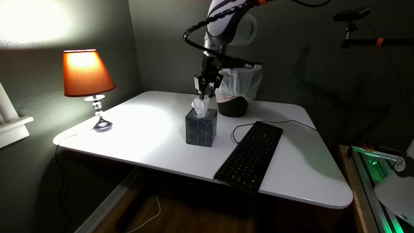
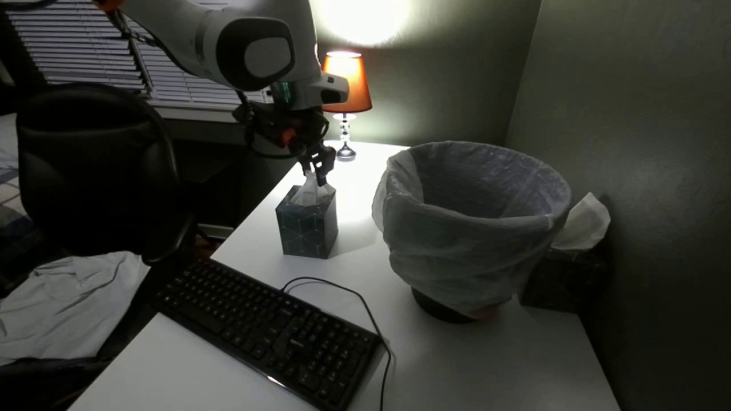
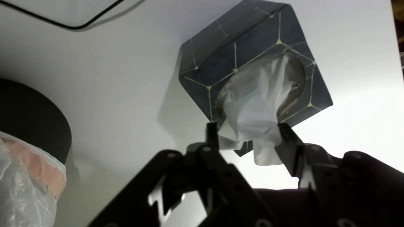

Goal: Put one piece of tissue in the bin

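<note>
Gripper (image 3: 248, 130), nearest in wrist view, jaws wide apart | tissue (image 3: 252, 113) between them, rising from tissue box (image 2: 306, 229) left of bin (image 2: 457, 245) | ideally pinch centrally, then draw gently upward against tearing

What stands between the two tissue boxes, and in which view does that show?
The bin stands between the tissue box below the gripper and the shadowed box. An exterior view shows all three.
</note>
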You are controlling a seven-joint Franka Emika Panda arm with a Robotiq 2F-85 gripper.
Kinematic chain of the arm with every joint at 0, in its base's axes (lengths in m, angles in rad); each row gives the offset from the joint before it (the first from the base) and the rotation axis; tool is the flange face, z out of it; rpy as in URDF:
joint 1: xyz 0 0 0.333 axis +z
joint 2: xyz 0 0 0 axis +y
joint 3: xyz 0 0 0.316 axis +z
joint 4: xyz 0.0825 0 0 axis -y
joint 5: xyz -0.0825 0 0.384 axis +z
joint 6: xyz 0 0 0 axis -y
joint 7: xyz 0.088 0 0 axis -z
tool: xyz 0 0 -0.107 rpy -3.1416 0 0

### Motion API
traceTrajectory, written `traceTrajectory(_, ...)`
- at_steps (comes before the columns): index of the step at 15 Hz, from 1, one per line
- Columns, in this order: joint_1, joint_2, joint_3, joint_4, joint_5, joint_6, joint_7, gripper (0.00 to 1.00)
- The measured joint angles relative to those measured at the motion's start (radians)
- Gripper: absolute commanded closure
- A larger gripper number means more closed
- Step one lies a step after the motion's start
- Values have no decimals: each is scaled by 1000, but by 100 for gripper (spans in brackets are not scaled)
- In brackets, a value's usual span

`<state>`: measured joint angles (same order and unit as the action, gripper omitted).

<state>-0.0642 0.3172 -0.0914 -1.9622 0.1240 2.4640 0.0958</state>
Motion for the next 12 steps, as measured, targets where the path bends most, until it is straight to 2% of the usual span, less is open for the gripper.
traceTrajectory(3,0,10,5,12,0,0,0,99)
traceTrajectory(12,2,9,8,24,-16,-1,-5,100)
